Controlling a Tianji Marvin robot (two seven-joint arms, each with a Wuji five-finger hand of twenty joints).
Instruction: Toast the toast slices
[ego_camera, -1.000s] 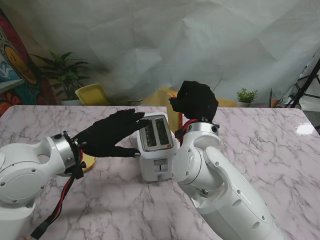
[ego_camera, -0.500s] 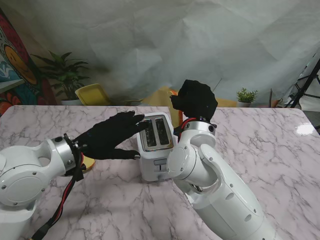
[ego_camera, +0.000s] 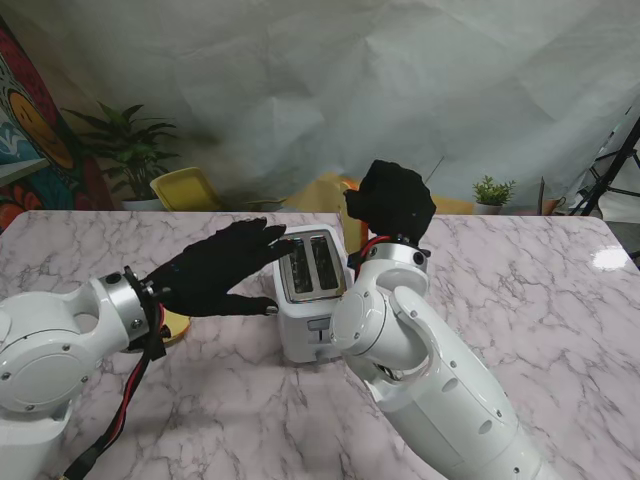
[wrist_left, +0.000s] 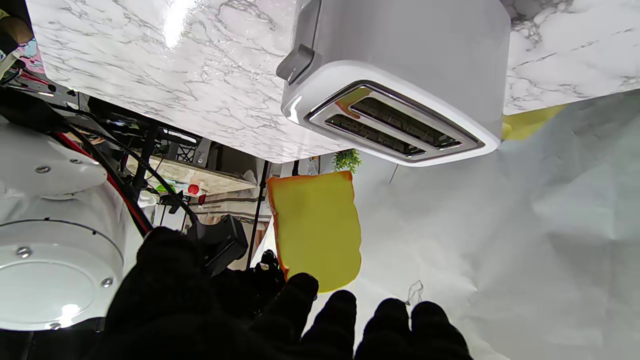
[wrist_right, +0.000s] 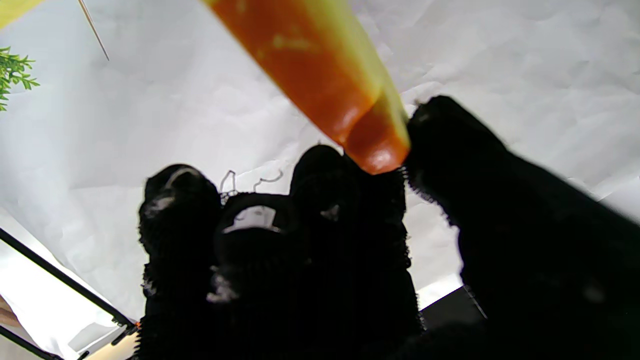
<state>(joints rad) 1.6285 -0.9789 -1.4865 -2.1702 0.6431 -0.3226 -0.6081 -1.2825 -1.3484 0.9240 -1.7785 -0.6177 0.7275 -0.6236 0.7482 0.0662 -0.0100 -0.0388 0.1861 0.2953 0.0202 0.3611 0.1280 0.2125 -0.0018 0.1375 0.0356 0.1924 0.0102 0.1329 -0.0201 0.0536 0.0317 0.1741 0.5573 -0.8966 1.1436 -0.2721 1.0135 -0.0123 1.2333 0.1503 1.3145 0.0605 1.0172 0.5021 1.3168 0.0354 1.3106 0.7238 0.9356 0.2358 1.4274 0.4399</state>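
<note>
Right hand pinching a toast slice beside the toaster, left hand spread flat next to it.

From the stand I see my left hand, fingers apart and holding nothing, reaching to the toaster on the marble table; my right hand is raised, curled, just right of the toaster. The left wrist view shows the toaster's two slots and a yellow toast slice hanging beside them. In the right wrist view my fingers clamp that slice's orange crust edge.
</note>
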